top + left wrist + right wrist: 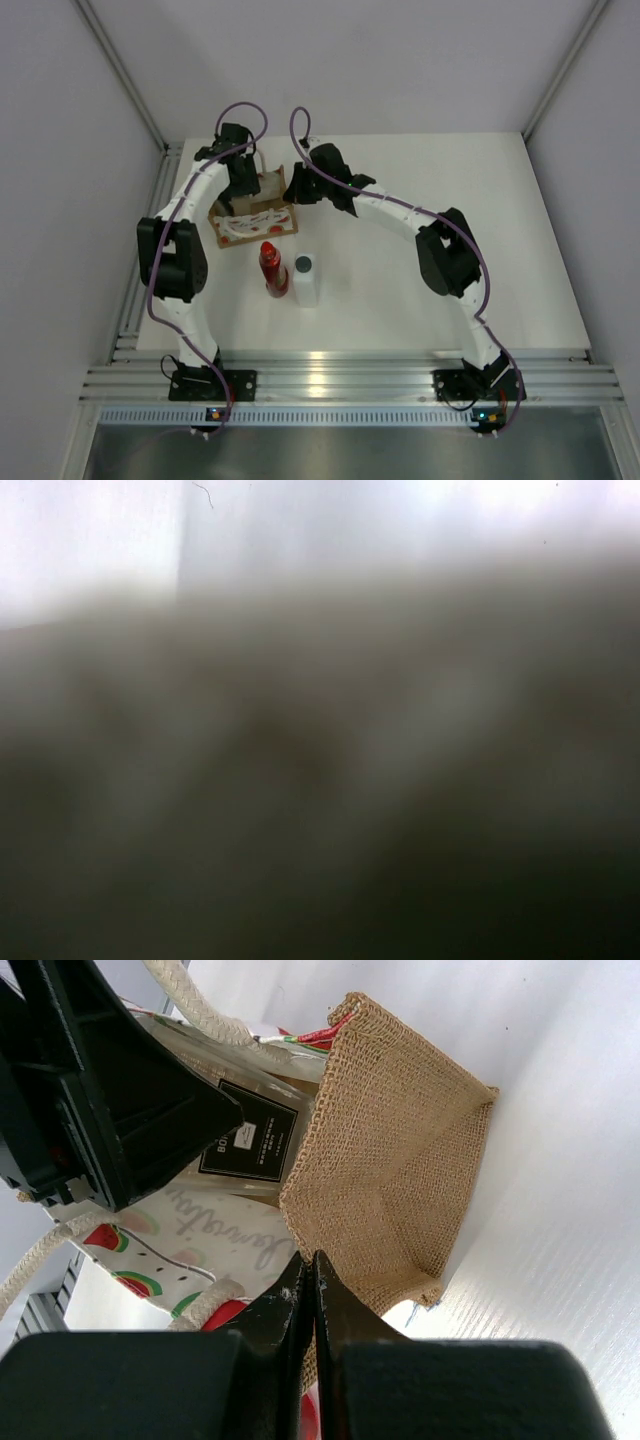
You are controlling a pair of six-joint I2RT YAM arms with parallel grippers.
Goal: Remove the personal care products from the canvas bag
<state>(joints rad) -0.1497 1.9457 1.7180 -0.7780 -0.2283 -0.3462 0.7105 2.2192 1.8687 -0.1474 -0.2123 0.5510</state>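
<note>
From above, a white table point(450, 200) holds a small canvas bag point(255, 222) standing upright near the far left, its watermelon-print panel facing the near side. The left gripper point(243, 188) sits over the bag's mouth, and the right gripper point(297, 190) is against the bag's right edge. Nearer the arms, just in front of the bag, a red bottle point(272, 268) with a red cap and a white bottle point(306, 282) with a dark round cap stand upright just beside each other. The left wrist camera shows only a dark, heavy blur beneath a pale band, so it cannot be told whether that gripper's fingers are apart or together. The right wrist camera looks into the bag up close: its two black fingers are pressed together at the edge of the tan burlap end panel, seemingly nipping the fabric. Inside the mouth lies a pale bottle point(255, 1140) with a black label, partly covered by the other arm's black gripper. A white rope handle point(195, 1005) loops above it.
</note>
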